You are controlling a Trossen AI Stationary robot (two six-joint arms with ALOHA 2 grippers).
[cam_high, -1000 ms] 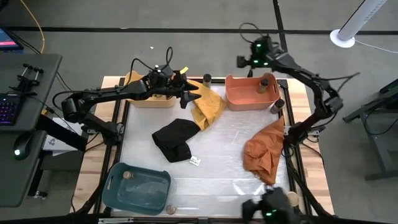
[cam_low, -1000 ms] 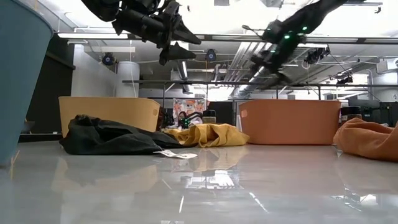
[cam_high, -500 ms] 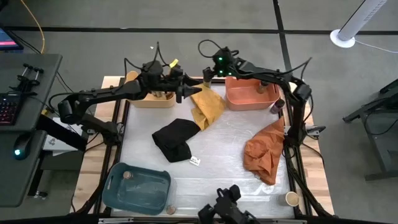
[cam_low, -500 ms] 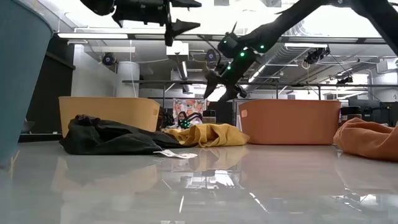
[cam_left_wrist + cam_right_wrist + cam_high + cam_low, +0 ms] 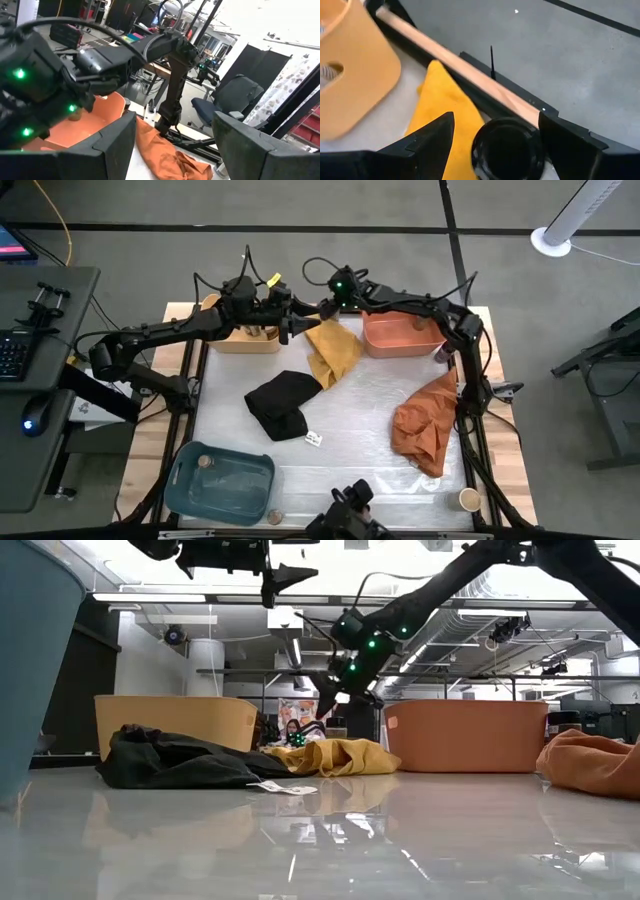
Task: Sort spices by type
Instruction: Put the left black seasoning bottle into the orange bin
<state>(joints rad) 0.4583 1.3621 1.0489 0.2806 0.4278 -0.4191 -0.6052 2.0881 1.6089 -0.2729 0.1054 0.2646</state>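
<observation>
A spice jar with a round black top [image 5: 507, 149] stands at the table's far edge beside the yellow cloth [image 5: 442, 112]. My right gripper [image 5: 495, 135] hangs open just above it, slanting down, one finger on either side of the top and apart from it. In the low view the right gripper [image 5: 338, 690] is above the jar [image 5: 337, 726]. My left gripper [image 5: 296, 320] is open and empty. It is held level and high [image 5: 292, 575] between the yellow bin [image 5: 240, 342] and the yellow cloth [image 5: 335, 350]. The right arm hides the jar in the high view.
An orange bin [image 5: 372, 340] at the far right holds a jar [image 5: 413, 322]. Another jar [image 5: 445, 350] stands beside that bin. A black cloth [image 5: 283, 402] lies mid-table and an orange cloth [image 5: 425, 420] at the right. A blue bin [image 5: 180, 480] at the near left holds a jar [image 5: 205, 462].
My right gripper has swept from above the orange bin toward the table's left along the far edge. It has sunk and now hangs over the black-topped jar. My left gripper has risen a little and tipped up to level.
</observation>
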